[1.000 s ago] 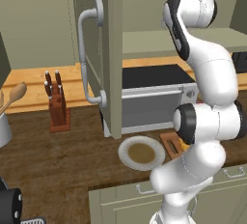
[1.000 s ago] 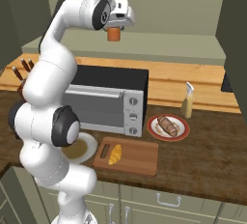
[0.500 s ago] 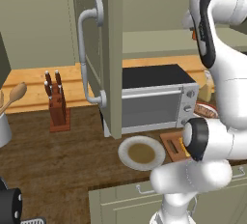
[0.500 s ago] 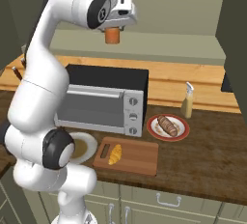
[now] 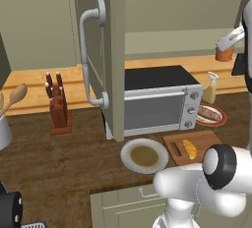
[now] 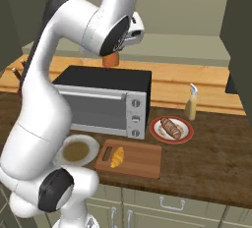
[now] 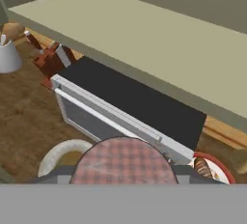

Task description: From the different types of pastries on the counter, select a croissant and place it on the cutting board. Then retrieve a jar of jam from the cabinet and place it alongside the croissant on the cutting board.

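Note:
My gripper [image 5: 226, 46] is shut on the jar of jam [image 5: 224, 55], an orange-brown jar held in the air in front of the microwave and higher than its top, in front of the cabinet's pale shelf [image 7: 159, 44]. From the right, the jar [image 6: 110, 60] hangs under the hand, partly behind my arm. Looking along the gripper [image 7: 124, 172], the jar's reddish lid [image 7: 125, 158] sits between the fingertips. The croissant [image 6: 117, 156] lies on the cutting board [image 6: 140, 160] at the counter's front edge. A brown pastry rests on the red-rimmed plate [image 6: 184, 134]. The cabinet door [image 5: 110, 50] stands open.
A black and silver microwave [image 5: 157, 99] stands on the counter [image 6: 216, 163] behind and below the jar. A round grey plate [image 5: 129, 157] lies left of the board, and a pale jug [image 6: 191, 104] behind the red-rimmed plate. A knife block [image 5: 58, 106] stands far left.
The arm has swung and carried the jar down and out from the cabinet shelf, in front of the microwave. The grip on the jar is unchanged.

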